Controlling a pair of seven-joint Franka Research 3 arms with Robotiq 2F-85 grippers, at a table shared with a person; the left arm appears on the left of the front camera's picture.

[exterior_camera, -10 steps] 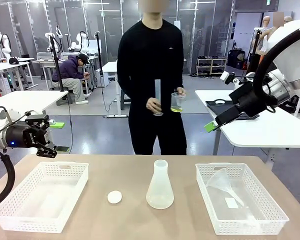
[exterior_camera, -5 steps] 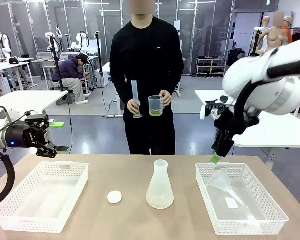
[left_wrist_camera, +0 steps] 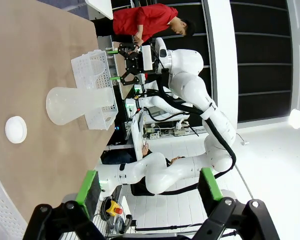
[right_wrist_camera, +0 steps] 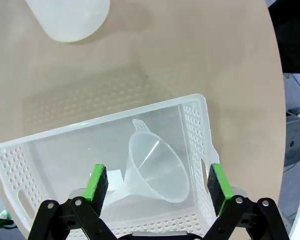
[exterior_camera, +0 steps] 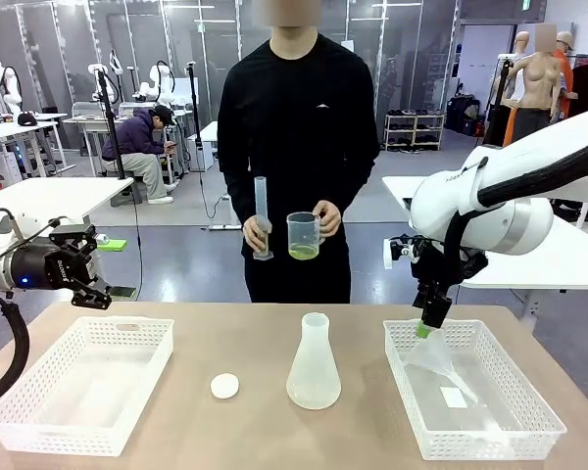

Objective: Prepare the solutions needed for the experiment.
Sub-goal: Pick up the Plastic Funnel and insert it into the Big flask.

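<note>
The solutions, a shallow yellow-green layer, sat in a clear beaker that the person held beyond the table's far edge, alongside a tall cylinder. The right claw hung released over the funnel in the basket by the table's right edge. The left claw, also released, hovered at the left edge.
</note>
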